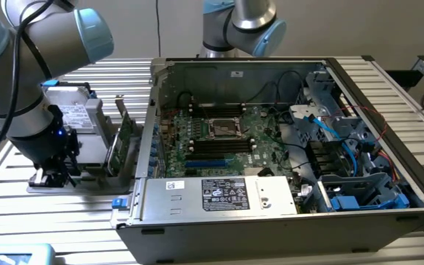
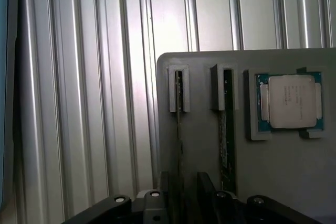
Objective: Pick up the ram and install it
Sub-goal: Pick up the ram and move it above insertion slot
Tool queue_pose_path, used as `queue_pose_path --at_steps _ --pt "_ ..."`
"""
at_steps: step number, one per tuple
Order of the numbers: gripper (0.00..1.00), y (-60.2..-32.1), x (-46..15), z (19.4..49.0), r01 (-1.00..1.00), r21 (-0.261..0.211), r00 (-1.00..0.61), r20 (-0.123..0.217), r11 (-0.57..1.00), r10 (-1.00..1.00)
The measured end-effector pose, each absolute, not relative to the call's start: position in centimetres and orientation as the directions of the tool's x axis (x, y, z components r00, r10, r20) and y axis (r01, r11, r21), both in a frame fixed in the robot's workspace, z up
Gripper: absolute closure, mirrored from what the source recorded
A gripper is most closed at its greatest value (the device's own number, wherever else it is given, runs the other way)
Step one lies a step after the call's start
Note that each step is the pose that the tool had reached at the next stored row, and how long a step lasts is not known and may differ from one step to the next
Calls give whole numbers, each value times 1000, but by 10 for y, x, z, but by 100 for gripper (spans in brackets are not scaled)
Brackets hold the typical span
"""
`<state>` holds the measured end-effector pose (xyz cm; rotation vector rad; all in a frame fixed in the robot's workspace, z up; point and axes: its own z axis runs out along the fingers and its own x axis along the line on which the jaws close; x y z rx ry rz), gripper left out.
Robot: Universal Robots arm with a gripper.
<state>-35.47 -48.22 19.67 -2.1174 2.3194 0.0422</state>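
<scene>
PC case (image 1: 271, 221): open, right beside the holder, mobo facing up w/ black mem slots (image 1: 220, 144) inside. Not in play atm.

Holder (image 2: 273, 182): gray fixture plate on the slatted table (image 2: 79, 103), two narrow slots + a square pocket. All the action is here.

Gripper (image 2: 184, 184): low at one end of the holder, over the slot nearest the holder's long edge; ext view has it here (image 1: 50, 175). Jaws apart, one of the fingers (image 2: 207, 184) on each side of the stick. Nothing clamped afaict, there's a gap on both sides of the board.

Ram (image 2: 180, 129): on edge in that outer slot, upright, running along the holder's length. 2nd stick (image 2: 226, 129) sits in the next slot inward, near but apart. CPU (image 2: 290, 100) is in the pocket further in again.

Step in hand, IMO, is the grasp. Notes:
- Centre the jaws on the board. It looks closer to the outer finger, so closing as-is prob shoves it sideways in the slot.
- Pads flat + parallel to the PCB faces, mid-length if poss, not on a corner.
- Inner finger goes between the two sticks. Tight gap, don't clip stick #2.
- Close slow w/ low force; a thin board flexes.
- Can't tell how deep the fingers sit past the ram's top edge. Need enough bite that it won't pivot.
</scene>
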Motion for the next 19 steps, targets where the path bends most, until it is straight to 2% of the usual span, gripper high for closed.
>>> queue_pose_path --at_steps 1,3,4,6,19 --pt "66 -482 -355 197 -996 19 -90 -19 90 -996" --pt "78 -482 -355 197 -996 19 -90 -19 90 -996" --pt "78 -482 -355 197 -996 19 -90 -19 90 -996" --pt "86 -483 -356 201 -996 19 -90 -19 90 -996" --pt "86 -487 -358 260 -996 19 -88 -19 88 -996"
